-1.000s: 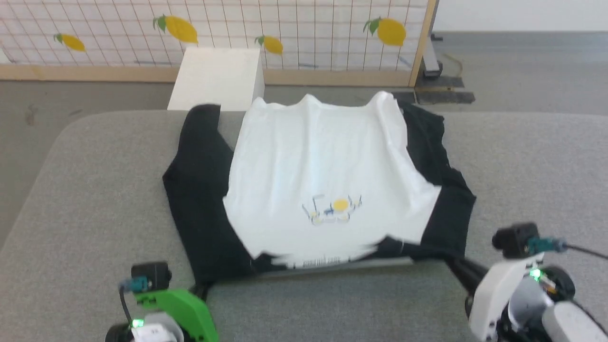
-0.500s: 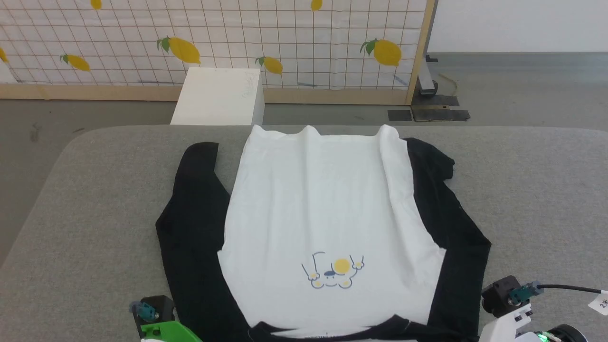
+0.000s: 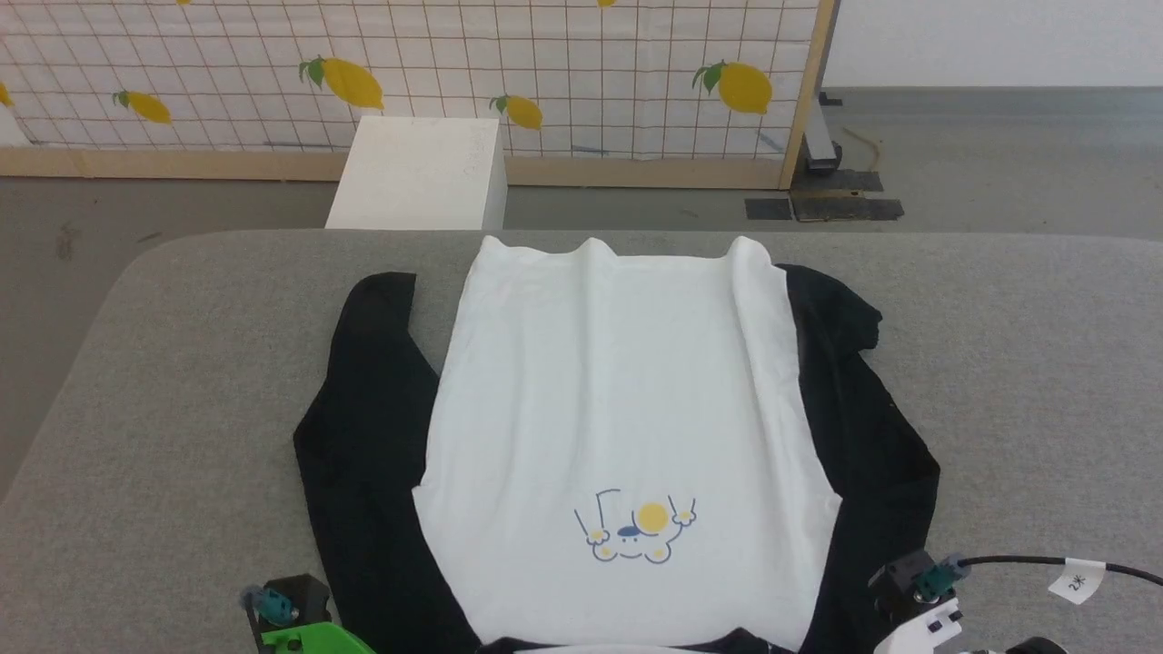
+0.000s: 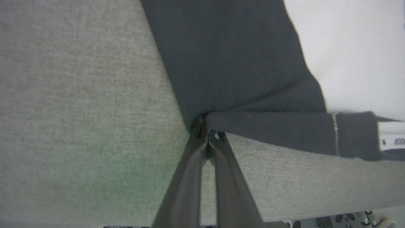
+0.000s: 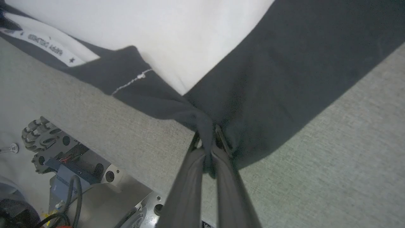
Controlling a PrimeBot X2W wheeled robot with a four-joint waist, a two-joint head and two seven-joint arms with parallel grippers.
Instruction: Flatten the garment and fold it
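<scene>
Black at each shoulder, held the garment (image 3: 618,381) spread from the near edge of the bench (image 3: 182,381) with left gripper (image 4: 207,139) and right gripper (image 5: 208,139) clamped on it; needed equal, low outward pulls.

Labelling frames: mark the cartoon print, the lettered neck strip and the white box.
cartoon print (image 3: 636,529), head view, its middle.
lettered neck strip (image 5: 47,47), right wrist view, printed middle.
white box (image 3: 413,173), head view, top face.

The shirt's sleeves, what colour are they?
Black. The shirt has black sleeves and a white middle; the head view shows them best.
</scene>
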